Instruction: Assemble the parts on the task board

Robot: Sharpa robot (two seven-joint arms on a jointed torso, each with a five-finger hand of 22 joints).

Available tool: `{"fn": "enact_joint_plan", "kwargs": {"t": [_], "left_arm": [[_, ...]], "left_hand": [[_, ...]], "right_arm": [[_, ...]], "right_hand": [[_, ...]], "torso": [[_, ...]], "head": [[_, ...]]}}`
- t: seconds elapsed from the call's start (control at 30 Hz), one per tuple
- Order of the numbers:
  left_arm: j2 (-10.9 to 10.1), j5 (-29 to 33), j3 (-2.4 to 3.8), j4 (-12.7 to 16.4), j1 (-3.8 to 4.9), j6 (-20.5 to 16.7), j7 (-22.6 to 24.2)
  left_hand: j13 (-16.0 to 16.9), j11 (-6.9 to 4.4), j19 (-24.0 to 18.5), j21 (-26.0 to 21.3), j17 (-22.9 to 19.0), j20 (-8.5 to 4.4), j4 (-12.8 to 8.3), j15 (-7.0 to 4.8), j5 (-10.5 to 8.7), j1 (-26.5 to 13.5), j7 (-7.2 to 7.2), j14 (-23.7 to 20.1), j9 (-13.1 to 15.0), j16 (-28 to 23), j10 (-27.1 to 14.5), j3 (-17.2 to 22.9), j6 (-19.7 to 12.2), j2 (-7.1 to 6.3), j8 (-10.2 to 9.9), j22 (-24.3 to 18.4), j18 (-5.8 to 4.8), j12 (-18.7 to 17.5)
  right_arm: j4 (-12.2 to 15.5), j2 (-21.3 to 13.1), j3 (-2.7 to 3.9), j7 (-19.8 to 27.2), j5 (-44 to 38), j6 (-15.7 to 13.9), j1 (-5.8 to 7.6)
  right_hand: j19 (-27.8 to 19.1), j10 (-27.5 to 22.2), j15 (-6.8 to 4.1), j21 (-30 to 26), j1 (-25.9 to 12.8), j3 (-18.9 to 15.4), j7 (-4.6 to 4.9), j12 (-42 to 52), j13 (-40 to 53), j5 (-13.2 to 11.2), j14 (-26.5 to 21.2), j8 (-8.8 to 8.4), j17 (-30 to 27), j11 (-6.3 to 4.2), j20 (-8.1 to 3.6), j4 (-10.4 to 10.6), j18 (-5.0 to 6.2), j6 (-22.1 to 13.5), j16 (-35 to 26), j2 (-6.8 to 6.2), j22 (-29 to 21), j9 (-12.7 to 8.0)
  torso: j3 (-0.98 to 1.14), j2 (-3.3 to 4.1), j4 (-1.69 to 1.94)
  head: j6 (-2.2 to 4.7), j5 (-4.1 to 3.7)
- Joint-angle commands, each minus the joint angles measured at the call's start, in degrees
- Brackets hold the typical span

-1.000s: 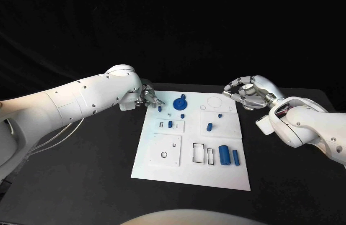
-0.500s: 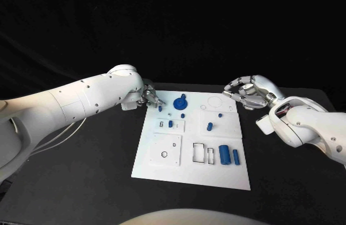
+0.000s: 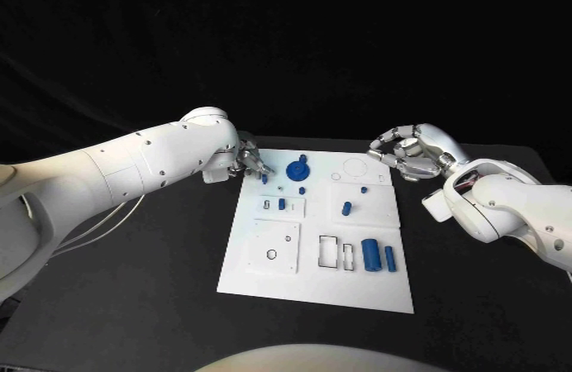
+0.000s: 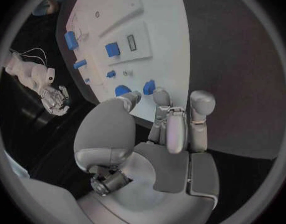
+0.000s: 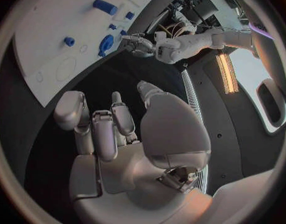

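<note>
The task board (image 3: 316, 231) is a long white plate in the middle of the black table (image 3: 131, 306), with its long axis running away from the robot. The blue parts lie on its far and middle areas. The biggest is a round blue disc (image 3: 297, 171) near the far left corner. Two blue cylinders (image 3: 380, 255) lie side by side at the near right, and a short blue peg (image 3: 345, 208) sits in the middle right panel.

The left hand (image 3: 247, 162) is at the far left corner of the board, with its fingertips (image 4: 161, 97) over the board edge. A small blue part (image 4: 149, 86) lies just beside them, and the disc is a little further toward the right. I judge this hand is the nearer one for the parts at that corner. It seems to hold nothing, but I cannot tell whether the fingers touch the small part.

The right hand (image 3: 409, 153) hovers off the far right corner of the board, apart from all parts. Its fingers are curled in with nothing between them.

Compared with one second ago, the left hand has hardly moved. The right hand stays where it was, and no part has moved.
</note>
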Motion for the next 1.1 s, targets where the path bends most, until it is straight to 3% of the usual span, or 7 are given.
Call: {"fn": "enact_joint_plan", "kwargs": {"t": [0.03,0.37,0.43,0.53,0.6,0.7,1.1], "left_arm": [[0.1,1.0,-0.03,-0.1,0.12,0.6,0.4],[0.0,1.1,-0.12,0.3,0.11,0.9,0.4],[0.0,1.1,-0.13,0.4,0.1,0.7,0.5],[0.0,1.3,-0.13,0.5,0.09,0.6,0.5],[0.0,1.7,-0.13,0.6,0.08,0.6,0.5],[0.0,2.3,-0.13,0.6,0.08,0.4,0.6],[-1.2,4.5,-0.12,1.6,0.03,-2.1,0.6]], "left_hand": [[-0.1,0.07,0.0,-0.3,3.2,0.43,-0.2,0.47,0.31,1.0,-0.03,3.1,-0.1,-0.2,-0.4,0.3,0.6,0.21,-0.2,0.0,0.36,-0.3],[-0.1,-0.11,0.0,-0.3,3.2,0.45,-0.3,0.35,0.37,2.5,-0.29,3.2,-0.1,-0.2,-0.3,0.5,1.5,0.73,0.2,0.0,0.38,-0.1],[-0.2,-0.66,0.0,-0.3,3.3,0.24,-1.9,-0.11,0.58,7.9,-0.88,3.2,0.1,-0.2,-0.4,3.5,1.5,2.91,0.6,0.0,0.41,0.0],[-0.2,-0.93,0.1,-0.1,3.4,0.0,-3.8,-0.37,0.51,12.4,-1.15,3.2,0.6,-0.1,-0.3,7.4,1.2,3.56,1.4,0.3,0.37,0.2],[-0.4,-0.74,0.2,0.0,3.6,-0.07,-5.2,-0.32,-0.4,14.2,-1.02,3.3,1.5,0.0,-0.1,12.4,0.6,2.82,2.7,0.6,0.31,0.2],[-0.5,-0.83,0.2,0.2,3.6,-0.01,-5.6,-0.28,-0.61,14.1,-0.97,3.3,2.1,0.1,0.1,15.1,0.3,2.11,3.6,0.8,0.27,0.4],[-0.1,-0.88,0.4,0.6,4.0,-0.01,-6.6,-0.32,-2.13,13.3,-1.01,3.4,3.2,0.3,0.8,19.3,0.0,1.37,5.1,1.4,0.19,1.2]], "right_arm": [[0.0,0.1,0.0,0.0,-0.1,0.9,-0.05],[-0.2,0.1,0.0,0.0,-0.1,1.0,-0.07],[-0.2,0.1,0.0,0.0,-0.1,1.0,-0.08],[-0.2,0.2,0.0,0.1,-0.1,1.0,-0.09],[-0.3,0.2,0.0,0.1,-0.1,1.0,-0.1],[-0.3,0.2,0.0,0.1,-0.1,1.0,-0.11],[-0.3,0.3,0.0,0.2,-0.1,1.0,-0.12]], "right_hand": [[-0.4,-0.2,-0.1,-0.2,-0.4,0.1,0.03,-0.1,0.1,0.2,2.8,0.38,3.5,-0.19,0.04,0.4,0.39,-0.3,-0.2,0.25,0.0,0.1],[-0.4,-0.2,-0.1,-0.2,-0.4,0.1,0.03,-0.1,0.1,0.2,2.8,0.38,3.5,-0.19,0.04,0.4,0.39,-0.3,-0.2,0.25,0.0,0.1],[-0.4,-0.2,-0.12,-0.3,-0.3,0.0,0.02,0.0,0.1,0.3,2.9,0.49,3.6,-0.2,0.03,0.5,0.39,-0.3,-0.2,0.33,0.0,0.1],[-0.4,-0.2,-0.12,-0.3,-0.3,0.0,0.02,0.0,0.1,0.3,2.9,0.49,3.6,-0.2,0.03,0.5,0.39,-0.3,-0.2,0.33,0.0,0.1],[-0.3,-0.1,-0.12,-0.3,-0.3,0.0,0.02,0.0,0.1,0.3,2.9,0.51,3.6,-0.2,0.03,0.6,0.39,-0.3,-0.2,0.35,0.0,0.1],[-0.3,-0.1,-0.12,-0.3,-0.3,0.0,0.02,0.0,0.1,0.3,2.9,0.51,3.6,-0.2,0.03,0.6,0.39,-0.3,-0.2,0.35,0.0,0.1],[-0.3,-0.1,-0.12,-0.3,-0.3,0.0,0.02,0.0,0.1,0.3,2.9,0.51,3.6,-0.2,0.03,0.6,0.39,-0.3,-0.2,0.35,0.0,0.1]], "torso": [[0.01,-0.02,0.05],[0.01,-0.02,-0.04],[0.01,0.0,-0.01],[0.01,0.01,-0.01],[0.02,0.03,-0.01],[0.02,0.01,0.0],[0.02,-0.02,-0.02]], "head": [[-0.03,-0.01],[-0.11,0.02],[-0.1,0.03],[-0.11,0.04],[-0.18,0.05],[-0.2,0.04],[-0.18,0.13]]}}
